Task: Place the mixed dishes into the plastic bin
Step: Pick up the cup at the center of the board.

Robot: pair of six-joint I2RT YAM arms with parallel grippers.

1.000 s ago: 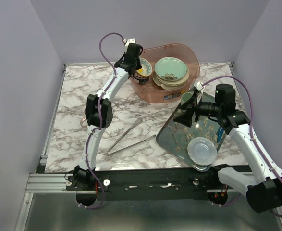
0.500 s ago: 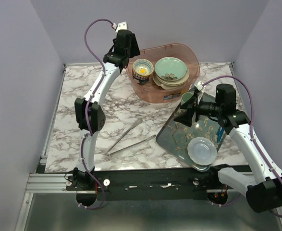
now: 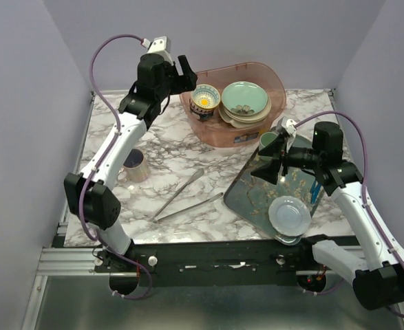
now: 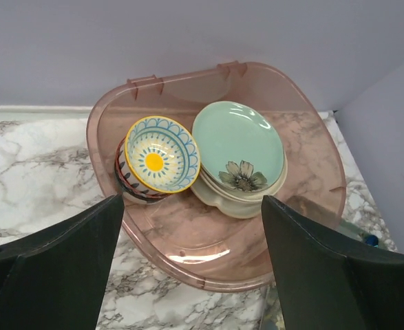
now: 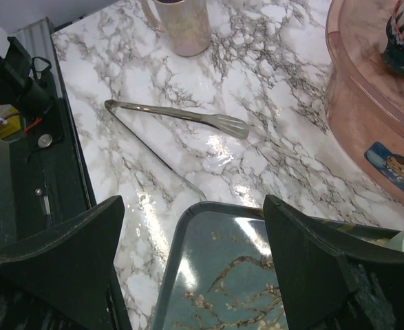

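At the far left, the pale lilac mug (image 3: pixel 134 166) stands upright on the marble table (image 3: pixel 105 120), well apart from everything else and outside the bin. Above and behind it the left arm reaches to the back of the table. The left gripper (image 3: pixel 182 72) hangs just left of the plastic bin (image 3: pixel 212 137), its fingers (image 4: pixel 57 268) spread wide with nothing between them.

Near the table's middle lie the metal tongs (image 3: pixel 186 196), flat on the marble with their legs splayed, between the mug and the tray.

The bin sits at the back centre. In its left part the navy-and-yellow bowl (image 4: pixel 162 154) rests tilted on the small red patterned bowl (image 4: pixel 126 180). Beside them, to the right, the mint-green plate (image 4: pixel 237 141) with a flower print tops a stack of cream dishes (image 4: pixel 246 203); how many, I cannot tell.

To the right the floral tray (image 3: pixel 257 199) lies on the table near the bin. The right gripper (image 3: pixel 267 163) hovers over the tray's left edge, its jaws released and empty. A green cup (image 3: pixel 269 142) stands at the tray's far corner, just beside that gripper, and a pale dish (image 3: pixel 289 214) sits at the tray's near end
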